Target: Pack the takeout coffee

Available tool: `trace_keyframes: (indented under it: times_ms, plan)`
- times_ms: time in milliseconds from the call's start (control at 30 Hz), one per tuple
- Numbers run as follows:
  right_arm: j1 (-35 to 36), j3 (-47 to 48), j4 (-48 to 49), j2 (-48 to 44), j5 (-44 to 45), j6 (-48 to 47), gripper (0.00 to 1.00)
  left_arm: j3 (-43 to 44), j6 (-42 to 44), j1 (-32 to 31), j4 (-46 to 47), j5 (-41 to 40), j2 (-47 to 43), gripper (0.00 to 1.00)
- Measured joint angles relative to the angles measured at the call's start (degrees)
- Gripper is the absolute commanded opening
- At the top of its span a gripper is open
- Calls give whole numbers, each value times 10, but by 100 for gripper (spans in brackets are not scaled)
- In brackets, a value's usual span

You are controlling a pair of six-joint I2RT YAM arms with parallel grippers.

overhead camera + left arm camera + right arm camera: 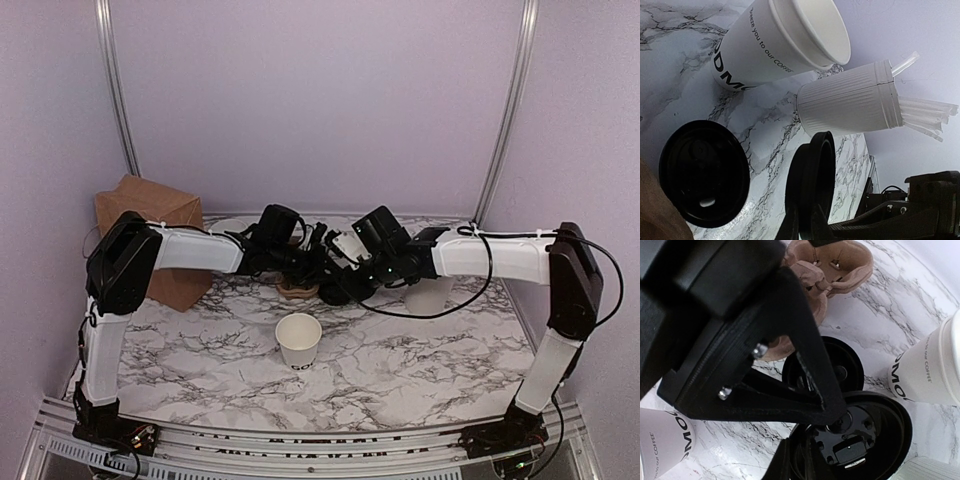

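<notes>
- Coffee cup (300, 340): one, upright, open-topped, front-centre of the table (430, 370), lettering toward the near edge. It stands on bare marble just in front of the carrier (297, 290) and apart from both grippers.
- Lids: two, both black. One flat lid (704, 172) lies on the marble just beside the carrier. One upright lid (812, 170) is held on edge where the two grippers meet.
- Jaws of the left gripper (308, 266): closed down to lid thickness on the upright lid. The right wrist view shows one finger laid across the lid's face, tip near its centre.
- Jaws of the right gripper (338, 288): right up against the same lid, but the fingertips are hidden. Cannot tell how far they are open or whether they grip.
- One cup stack (770, 45): two nested rims show, lettered side, open top.
- One holder (847, 102): ribbed white cylinder just beside the cup stack, with clear-wrapped sticks (925, 112) poking out of its top. Stick count is unreadable.
- One carrier: brown pulp, back-centre of the table, partly under the arms. Well count is not clear.
- One bag (150, 235): brown paper, back-left corner, behind the left arm.
- Cups with lettering in the right wrist view: two, well apart, one at each side of the frame.
</notes>
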Motion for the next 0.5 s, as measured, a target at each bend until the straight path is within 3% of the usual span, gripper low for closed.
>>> trace_keyframes:
  times_ms: [267, 500]
  plan:
    - [0, 17, -23, -7, 10, 13, 48, 3, 8, 1, 0, -10, -1, 0]
    - [0, 39, -35, -82, -3, 35, 58, -25, 48, 12, 0, -39, -53, 0]
